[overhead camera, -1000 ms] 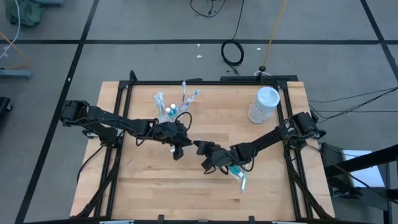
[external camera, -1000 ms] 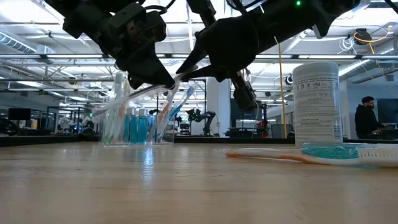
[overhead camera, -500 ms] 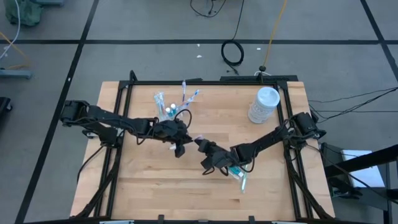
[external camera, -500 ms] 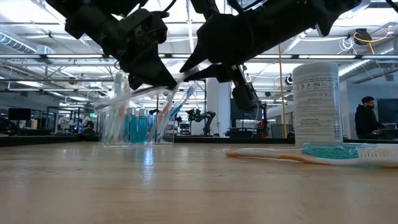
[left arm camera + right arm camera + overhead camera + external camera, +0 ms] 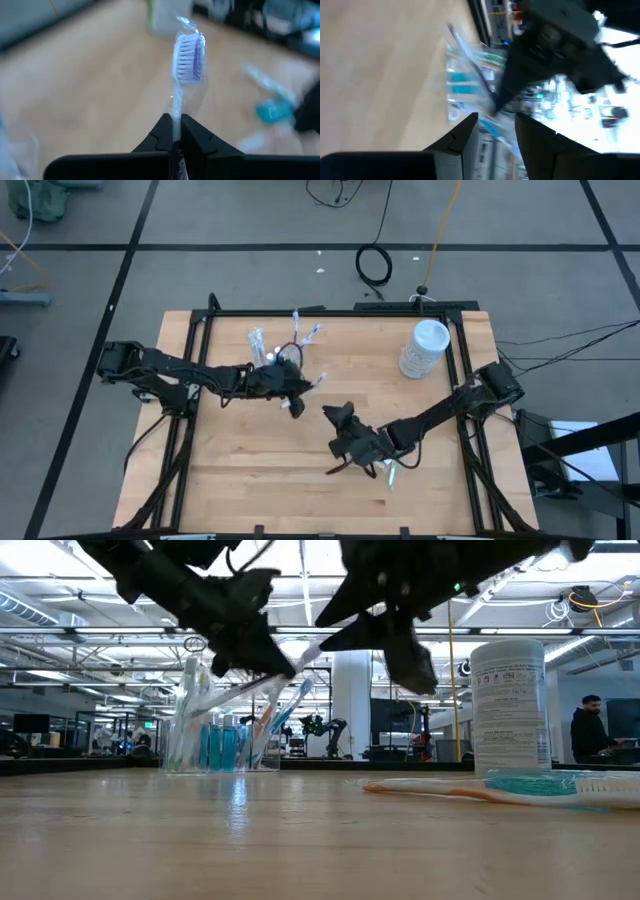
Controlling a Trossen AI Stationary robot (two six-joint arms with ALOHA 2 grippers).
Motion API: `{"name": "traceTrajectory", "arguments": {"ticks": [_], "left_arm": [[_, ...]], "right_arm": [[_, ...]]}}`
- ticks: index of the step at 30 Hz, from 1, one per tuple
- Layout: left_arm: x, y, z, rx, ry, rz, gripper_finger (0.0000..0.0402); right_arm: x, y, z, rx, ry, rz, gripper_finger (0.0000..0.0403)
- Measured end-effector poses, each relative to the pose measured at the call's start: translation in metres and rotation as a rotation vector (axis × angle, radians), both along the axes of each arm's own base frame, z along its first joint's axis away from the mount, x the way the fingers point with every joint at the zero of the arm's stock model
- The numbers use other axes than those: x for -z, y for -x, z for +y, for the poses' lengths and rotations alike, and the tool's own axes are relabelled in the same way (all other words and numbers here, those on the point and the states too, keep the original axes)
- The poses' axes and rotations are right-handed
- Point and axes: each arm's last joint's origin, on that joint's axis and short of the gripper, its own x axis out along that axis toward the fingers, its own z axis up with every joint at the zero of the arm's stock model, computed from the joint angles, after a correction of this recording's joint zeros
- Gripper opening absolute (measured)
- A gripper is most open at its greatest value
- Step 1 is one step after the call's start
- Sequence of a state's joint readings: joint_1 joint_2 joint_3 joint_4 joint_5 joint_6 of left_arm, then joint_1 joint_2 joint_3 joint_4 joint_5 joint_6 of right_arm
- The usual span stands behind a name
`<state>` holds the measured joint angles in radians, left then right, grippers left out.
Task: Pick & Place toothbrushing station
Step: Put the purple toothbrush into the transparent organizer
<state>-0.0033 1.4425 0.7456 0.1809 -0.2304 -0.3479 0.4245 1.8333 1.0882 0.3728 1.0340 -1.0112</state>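
Setting: wooden bench (image 5: 240,470) framed in black rails, open workshop floor around it.
Left claw: the left claw (image 5: 297,393) is pinched tight on a wrapped toothbrush (image 5: 188,55) high on its handle, bristle head sticking out ahead, so the handle end can be steered down into the cup.
Left claw position: above the bench's middle, just beside the clear cup (image 5: 275,358) near the far edge.
Right claw: the right claw (image 5: 340,416) has its fingers spread with nothing between them; it hangs toward the near right of centre.
Cup contents: several toothbrushes lean upright in it with teal tubes (image 5: 215,748); how many is hard to tell.
Left to do: two toothbrushes (image 5: 470,790) and a teal tube (image 5: 532,782) lie flat near the right claw, likely next.
Bystander: white container (image 5: 424,348) stands at the far right corner.
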Motion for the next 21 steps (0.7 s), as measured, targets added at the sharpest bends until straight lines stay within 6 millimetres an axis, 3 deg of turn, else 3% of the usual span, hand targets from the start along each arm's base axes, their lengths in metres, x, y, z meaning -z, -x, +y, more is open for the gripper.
{"name": "traceTrajectory", "arguments": {"ticks": [3,7,11,16,21], "left_arm": [[-0.014,-0.005,0.008,-0.069,-0.082,-0.139,0.0008],[-0.033,-0.008,0.02,-0.219,-0.229,-0.299,0.0016],[-0.042,-0.004,0.03,-0.501,-0.369,-0.323,0.0008],[-0.031,-0.007,0.048,-0.677,-0.426,-0.34,0.0012],[-0.016,-0.015,0.067,-0.8,-0.5,-0.395,0.0008]], "right_arm": [[-0.013,0.005,-0.006,-0.023,-0.126,-0.037,0.0113],[-0.036,0.007,-0.03,0.025,-0.284,-0.144,0.0104],[-0.056,0.01,-0.058,0.077,-0.517,-0.317,0.0096],[-0.05,0.018,-0.084,0.005,-0.731,-0.304,0.0087],[-0.036,0.024,-0.091,-0.017,-0.82,-0.267,0.008]]}}
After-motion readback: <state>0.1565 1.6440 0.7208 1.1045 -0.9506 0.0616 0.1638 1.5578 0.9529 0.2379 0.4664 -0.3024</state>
